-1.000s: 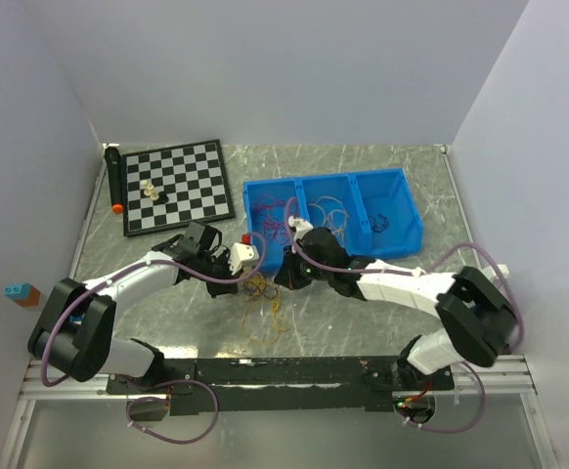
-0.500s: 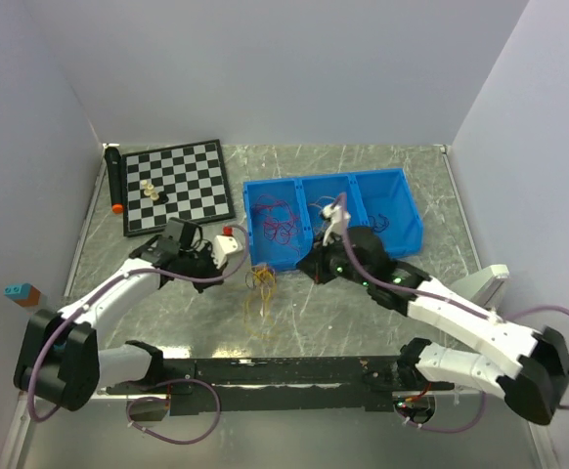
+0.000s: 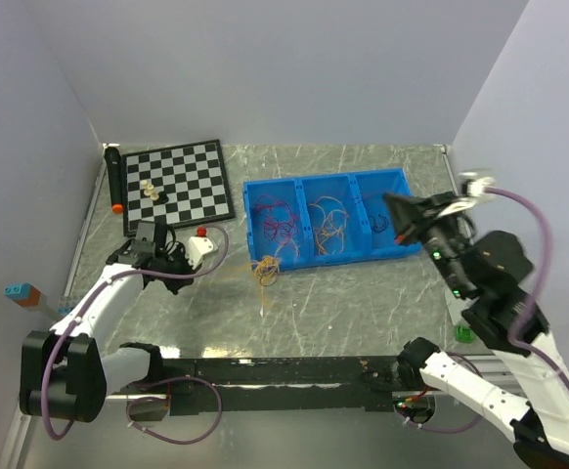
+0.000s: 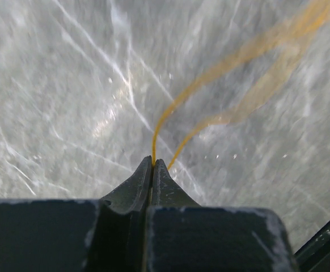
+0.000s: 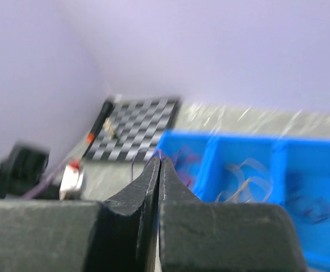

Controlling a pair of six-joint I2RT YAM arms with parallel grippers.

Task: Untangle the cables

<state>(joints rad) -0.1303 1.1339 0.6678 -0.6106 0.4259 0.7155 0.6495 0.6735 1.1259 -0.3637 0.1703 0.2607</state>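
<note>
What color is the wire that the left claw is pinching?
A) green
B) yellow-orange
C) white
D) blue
B: in the left wrist view, the left claw is shut on a thin yellow-orange wire that trails away from its tips.

White-and-black arms (image 3: 102, 295), lilac hoses (image 3: 531, 205)

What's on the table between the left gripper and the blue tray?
The top view shows a yellow-orange cable tangle there, beside the blue tray's front wall. In the left wrist view, the left gripper pinches a yellow-orange strand.
</note>
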